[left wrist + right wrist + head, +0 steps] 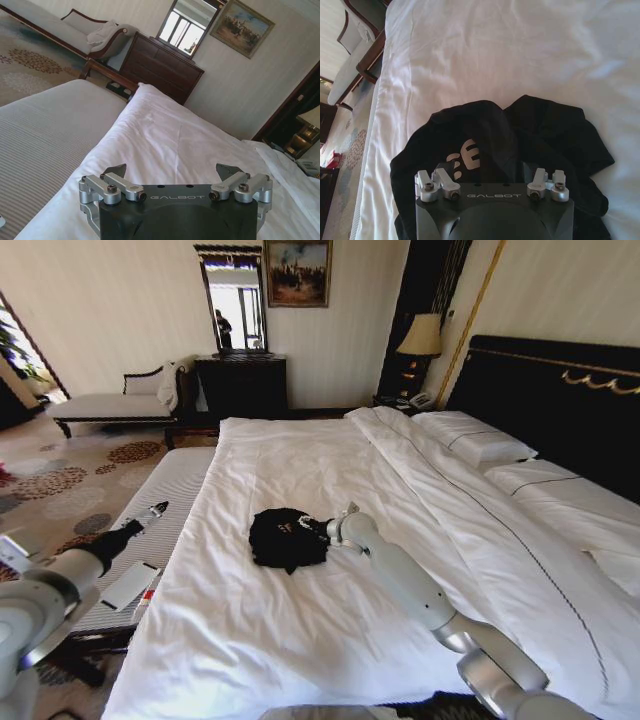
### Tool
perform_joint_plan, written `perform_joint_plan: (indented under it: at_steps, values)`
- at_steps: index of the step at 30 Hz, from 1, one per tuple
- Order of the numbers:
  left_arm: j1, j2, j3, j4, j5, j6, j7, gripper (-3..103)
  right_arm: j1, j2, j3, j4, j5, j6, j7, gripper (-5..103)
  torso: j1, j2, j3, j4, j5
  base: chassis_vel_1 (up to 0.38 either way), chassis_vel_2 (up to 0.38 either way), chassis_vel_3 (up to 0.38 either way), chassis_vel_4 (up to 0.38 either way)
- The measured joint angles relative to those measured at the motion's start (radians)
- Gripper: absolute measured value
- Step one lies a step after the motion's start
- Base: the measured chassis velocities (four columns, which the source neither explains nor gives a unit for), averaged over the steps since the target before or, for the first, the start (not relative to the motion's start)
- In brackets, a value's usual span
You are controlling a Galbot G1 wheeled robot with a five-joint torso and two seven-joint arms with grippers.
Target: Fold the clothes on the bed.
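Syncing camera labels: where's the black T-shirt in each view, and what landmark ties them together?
Head view: black T-shirt crumpled mid-duvet, at the right gripper.
Left wrist view: not in it; left gripper open beside the bed's edge.
Right wrist view: T-shirt directly under the right gripper.
Shared landmark: white duvet.

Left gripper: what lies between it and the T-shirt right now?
In the head view, striped bench and bare white duvet separate the left gripper, beside the bed's left edge, from the T-shirt. The right gripper is at the shirt's far side.
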Motion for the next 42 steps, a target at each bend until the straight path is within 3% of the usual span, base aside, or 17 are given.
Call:
perform_joint_plan:
  at_steps: [3, 5, 7, 8, 12, 14, 17, 22, 31, 37, 42]
  values:
    - [0.001, 0.001, -0.003, 0.0, 0.0, 0.0, 0.0, 100, 0.0, 0.001, -0.003, -0.013, -0.012, 0.003, -0.013, 63, 0.0, 0.0, 0.0, 0.0, 0.0001, 0.0, 0.0, 0.0, 0.0]
    - [0.001, 0.001, -0.003, 0.001, 0.001, 0.0, 0.0, 100, 0.0, 0.001, -0.004, -0.013, -0.014, 0.004, -0.015, 63, 0.0, 0.0, 0.0, 0.0, 0.0, 0.0, 0.0, 0.0, 0.0]
    - [0.002, -0.001, -0.002, 0.002, 0.004, 0.0, 0.001, 100, 0.001, -0.001, -0.004, -0.012, -0.014, 0.006, -0.016, 52, 0.0, 0.0, 0.0, 0.0, 0.0, 0.0, 0.0, 0.0, 0.0]
    - [0.002, -0.001, -0.002, 0.002, 0.004, 0.0, 0.001, 100, 0.001, -0.001, -0.004, -0.012, -0.014, 0.006, -0.016, 52, 0.0, 0.0, 0.0, 0.0, 0.0, 0.0, 0.0, 0.0, 0.0]
    - [0.001, -0.009, 0.01, 0.005, 0.016, 0.0, 0.003, 100, 0.002, -0.015, -0.006, 0.008, -0.016, 0.014, -0.016, 30, 0.0, 0.0, 0.0, 0.0, 0.0, 0.0, 0.0, 0.0, 0.0]
    - [0.001, -0.01, 0.013, 0.005, 0.018, 0.0, 0.004, 100, 0.001, -0.018, -0.006, 0.013, -0.016, 0.015, -0.016, 30, 0.0, 0.0, 0.0, -0.0001, 0.0, 0.0, 0.0, 0.0, 0.0]
    - [0.0, -0.014, 0.02, 0.006, 0.023, 0.0, 0.005, 100, -0.004, -0.022, -0.007, 0.017, -0.024, 0.016, -0.017, 14, 0.0, 0.0, 0.0, -0.0001, 0.0, 0.0, 0.0, 0.0, 0.0]
    - [0.001, -0.015, 0.019, 0.006, 0.024, 0.0, 0.006, 100, -0.006, -0.02, -0.01, 0.009, -0.036, 0.016, -0.021, 2, 0.0, 0.0, 0.0, 0.0, 0.0, 0.0, 0.0, 0.0, 0.0]
    - [0.014, -0.024, 0.03, 0.007, 0.026, 0.0, 0.006, 100, -0.006, -0.019, -0.017, 0.017, -0.044, 0.018, -0.022, 0, 0.0, 0.0, 0.0, 0.0002, 0.0001, 0.0, 0.0, 0.0, 0.0]
    - [-0.004, -0.035, 0.112, 0.016, 0.004, -0.019, 0.009, 100, -0.013, -0.042, -0.012, 0.045, -0.065, 0.032, -0.029, 0, 0.0, 0.0, 0.0, 0.0003, 0.0002, 0.0, 0.0, 0.0, 0.0]
    - [-0.058, -0.051, 0.228, 0.034, -0.077, -0.049, -0.01, 100, -0.035, -0.085, 0.014, 0.074, -0.072, 0.037, -0.032, 0, 0.0, 0.0, 0.0, -0.0004, 0.0002, 0.0, 0.0, 0.0, 0.0]
